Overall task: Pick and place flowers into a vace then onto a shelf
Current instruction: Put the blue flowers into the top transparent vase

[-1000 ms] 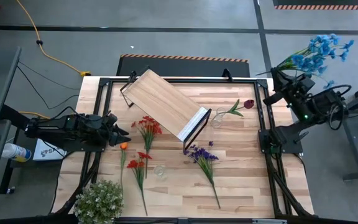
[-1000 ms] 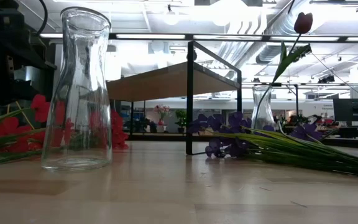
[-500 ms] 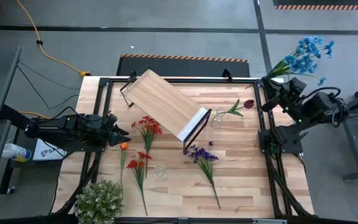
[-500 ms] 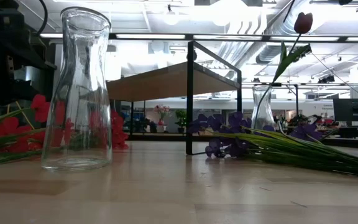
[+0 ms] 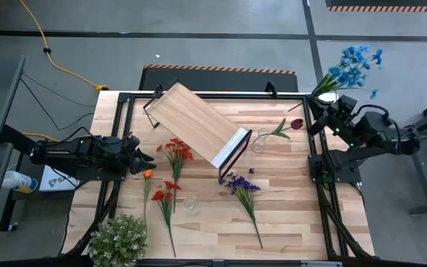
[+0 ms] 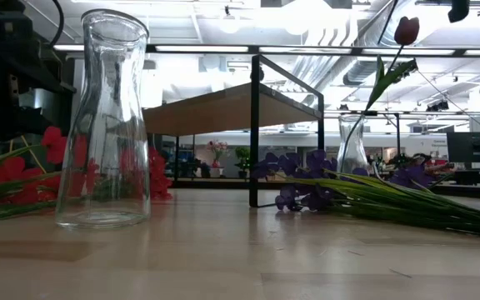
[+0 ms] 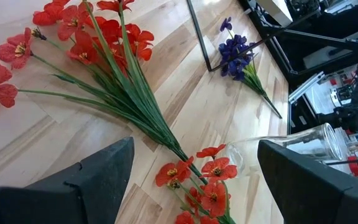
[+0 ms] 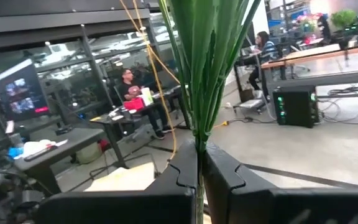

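My right gripper (image 5: 322,101), by the table's far right corner, is shut on a sprig of blue flowers (image 5: 352,65). My left gripper (image 5: 144,157) waits open at the left edge, above red flowers (image 7: 107,43). The shelf (image 5: 197,122) stands slantwise at the far middle. Beside it a small glass vase (image 5: 259,141) holds a dark red flower (image 5: 296,124). An empty vase (image 6: 103,125) stands near the front. More red flowers (image 5: 165,197), an orange one (image 5: 147,174) and purple ones (image 5: 240,185) lie flat on the table. My right gripper pinches the bundle of green stems (image 8: 199,163) of the blue flowers between its two shut fingers (image 8: 166,180), low on the stems. The stems rise out of the fingers and fan wider. The sprig is lifted clear, its blooms out past the table's far right corner.
A bushy pale green plant (image 5: 117,239) sits at the near left corner. Black frame rails (image 5: 316,159) run along the table's sides. People sit at desks (image 8: 129,93) in the room beyond. Bare wood lies at the near right (image 5: 302,215).
My right gripper has sunk a little, shifted toward the table's left and rolled, still shut on the stems. The blue blooms have swung from out to the right to the far side of the corner.
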`<state>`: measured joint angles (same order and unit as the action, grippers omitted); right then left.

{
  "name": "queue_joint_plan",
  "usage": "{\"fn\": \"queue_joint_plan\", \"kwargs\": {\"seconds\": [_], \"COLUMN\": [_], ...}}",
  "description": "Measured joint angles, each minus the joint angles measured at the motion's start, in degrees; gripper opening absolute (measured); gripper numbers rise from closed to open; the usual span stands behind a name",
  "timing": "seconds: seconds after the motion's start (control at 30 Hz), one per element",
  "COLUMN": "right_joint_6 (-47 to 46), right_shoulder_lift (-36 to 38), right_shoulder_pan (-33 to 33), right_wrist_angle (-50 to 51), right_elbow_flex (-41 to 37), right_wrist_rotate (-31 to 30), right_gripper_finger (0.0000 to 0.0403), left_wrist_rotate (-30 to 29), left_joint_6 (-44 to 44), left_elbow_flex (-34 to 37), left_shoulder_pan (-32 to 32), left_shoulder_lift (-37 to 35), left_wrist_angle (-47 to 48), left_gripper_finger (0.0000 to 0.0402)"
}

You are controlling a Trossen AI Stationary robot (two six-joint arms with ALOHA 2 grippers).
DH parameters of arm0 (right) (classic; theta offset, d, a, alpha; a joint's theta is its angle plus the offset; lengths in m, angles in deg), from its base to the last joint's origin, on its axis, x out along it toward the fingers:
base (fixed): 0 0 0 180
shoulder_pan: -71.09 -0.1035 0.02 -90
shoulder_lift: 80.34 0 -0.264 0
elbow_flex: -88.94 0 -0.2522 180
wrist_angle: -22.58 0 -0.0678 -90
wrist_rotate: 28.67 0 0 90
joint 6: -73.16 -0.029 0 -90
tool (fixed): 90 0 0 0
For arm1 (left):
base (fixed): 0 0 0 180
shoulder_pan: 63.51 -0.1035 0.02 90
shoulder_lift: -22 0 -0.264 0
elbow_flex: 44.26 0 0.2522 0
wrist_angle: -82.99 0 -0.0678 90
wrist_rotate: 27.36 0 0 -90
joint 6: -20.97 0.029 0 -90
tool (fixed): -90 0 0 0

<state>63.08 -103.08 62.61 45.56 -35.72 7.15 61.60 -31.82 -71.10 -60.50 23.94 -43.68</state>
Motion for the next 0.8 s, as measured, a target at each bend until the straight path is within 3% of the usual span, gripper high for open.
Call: {"fn": "queue_joint_plan", "kwargs": {"seconds": [0.8], "right_joint_6": [-11.09], "right_shoulder_lift": [-0.04], "right_shoulder_pan": [24.66], "right_wrist_angle": [11.94], "right_elbow_flex": [0.00], "right_wrist_rotate": [29.73], "right_gripper_finger": [0.0000], "left_wrist_rotate": [-0.04], "left_joint_6": [0.00], "left_elbow_flex": [0.00], "left_shoulder_pan": [0.00], "left_shoulder_lift": [0.00], "left_wrist_angle": [0.00], "left_gripper_finger": [0.0376]}}
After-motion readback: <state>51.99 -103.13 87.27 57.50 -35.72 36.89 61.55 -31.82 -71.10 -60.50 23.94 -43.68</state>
